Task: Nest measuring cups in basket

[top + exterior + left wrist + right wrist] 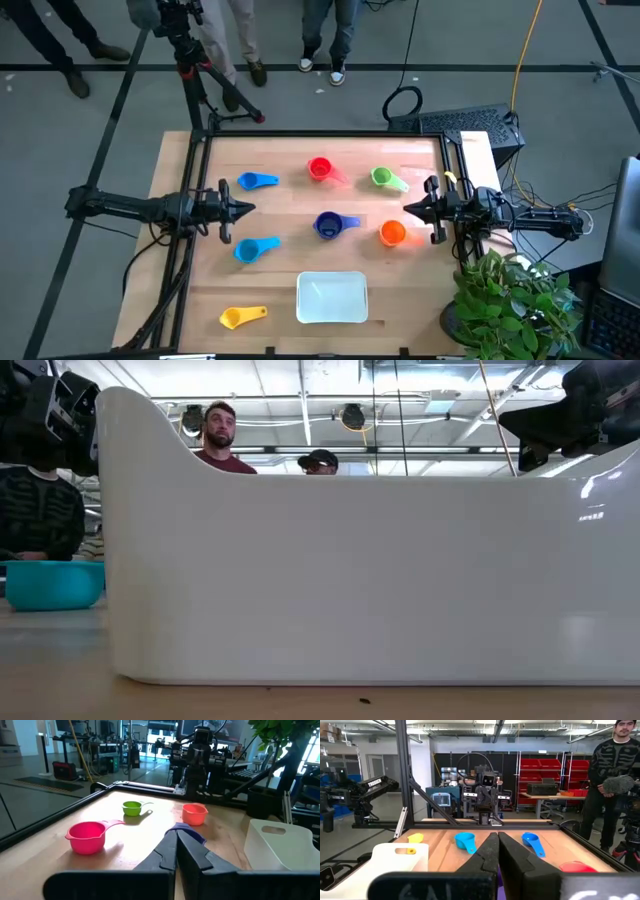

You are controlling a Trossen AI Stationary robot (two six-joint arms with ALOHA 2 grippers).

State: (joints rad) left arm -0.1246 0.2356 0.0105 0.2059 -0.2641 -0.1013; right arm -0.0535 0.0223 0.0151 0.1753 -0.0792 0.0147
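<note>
Several measuring cups sit upright on their bases on the table: a light blue cup (257, 181), a red cup (320, 168), a green cup (388, 179), a dark blue cup (335, 225), an orange cup (392, 233), a second light blue cup (256, 248) and a yellow cup (242, 317). The white basket (332, 298) stands at the near edge, with nothing in it. My left gripper (250, 208) hovers shut between the two light blue cups. My right gripper (405, 208) hovers shut between the green and orange cups. In the left wrist view the shut fingers (176, 840) point toward the dark blue cup (194, 834).
A black frame rail (320, 133) runs around the table. A potted plant (510, 300) stands off the table's near right corner. In the low view the basket's wall (350, 560) fills most of the picture. People stand beyond the far edge (320, 35). Bare wood lies between the cups.
</note>
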